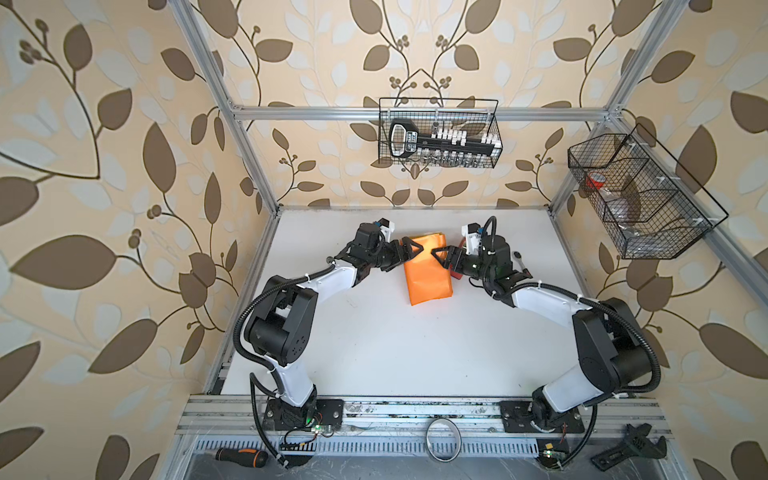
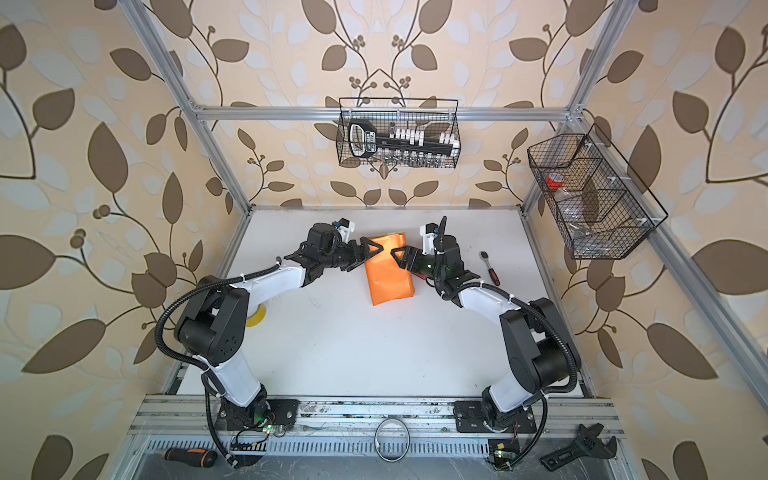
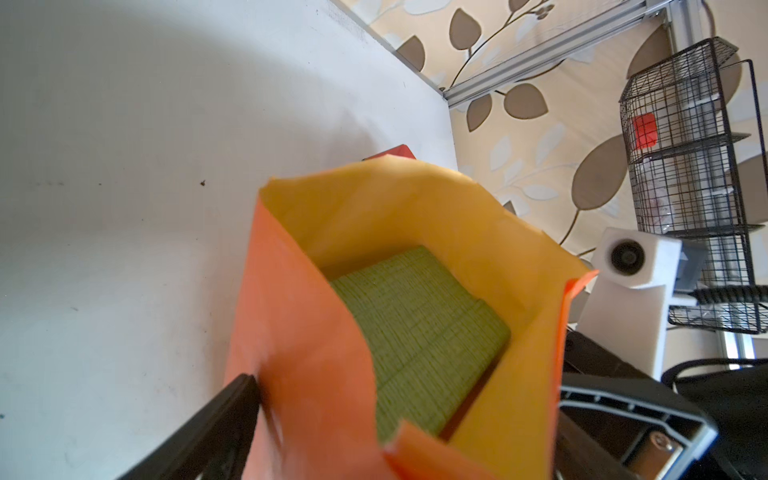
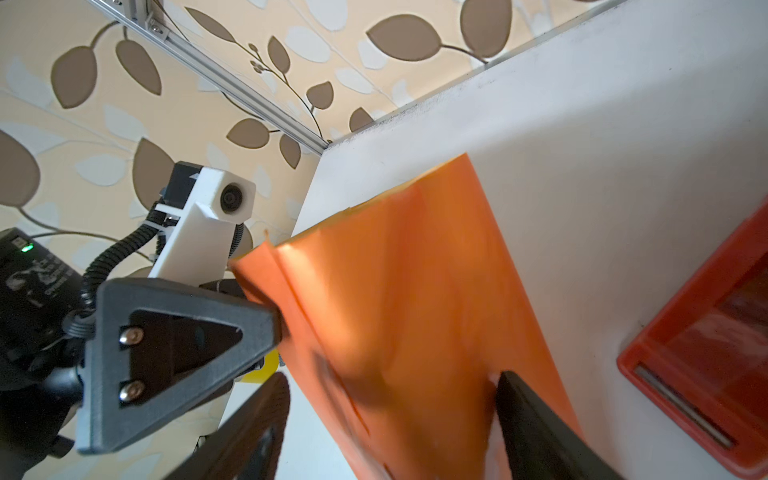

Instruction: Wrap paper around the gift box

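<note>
The paper (image 1: 428,278) lies folded lengthwise over the gift box at the back middle of the white table (image 1: 374,353), glossy orange side out. In the left wrist view its far end stands open like a tube, pale yellow inside, with the green gift box (image 3: 419,332) lying in it. My left gripper (image 1: 411,249) is open at that end, one finger (image 3: 224,415) against the paper's outer wall. My right gripper (image 1: 440,254) faces it, open astride the same end (image 4: 395,332): one finger (image 4: 536,424) touches the paper, the other (image 4: 257,424) stands apart from it.
A red tape dispenser (image 4: 706,353) sits right beside the paper, under my right wrist. A ratchet wrench (image 2: 489,268) lies further right, and a yellow tape roll (image 2: 255,318) under my left elbow. Wire baskets hang on the back frame (image 1: 440,133) and right frame (image 1: 640,195).
</note>
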